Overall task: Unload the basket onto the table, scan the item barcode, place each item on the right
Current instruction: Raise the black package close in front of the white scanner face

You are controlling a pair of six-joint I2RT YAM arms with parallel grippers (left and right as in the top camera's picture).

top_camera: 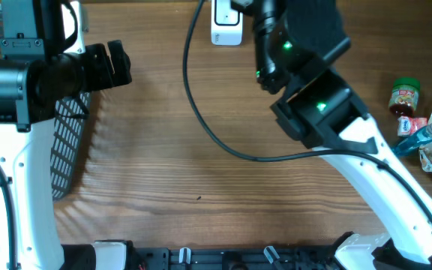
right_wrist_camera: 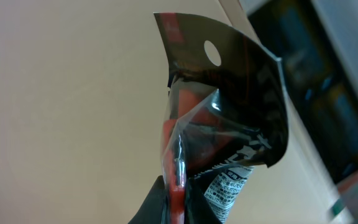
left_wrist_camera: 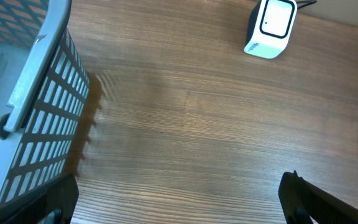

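You have right gripper (right_wrist_camera: 169,208) pinched on dark foil packet (right_wrist_camera: 229,118); left gripper (top_camera: 115,64) spread wide, near mesh basket (top_camera: 70,142).

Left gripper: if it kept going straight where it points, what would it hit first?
Probably the bare wooden table; the open left gripper seems angled down at it, with the white scanner off to one side and the mesh basket to the other. Depth is uncertain.

The tabletop (top_camera: 163,187) is showing matt, fine-grained wood. The scanner (left_wrist_camera: 270,28) is gleaming in smooth, glossy white plastic. The basket (left_wrist_camera: 47,118) is looking like dull grey mesh, plastic or coated metal. The packet (right_wrist_camera: 229,124) is shining as crinkled, glossy dark film. The black cable (top_camera: 187,79) is looking smooth and rubbery.
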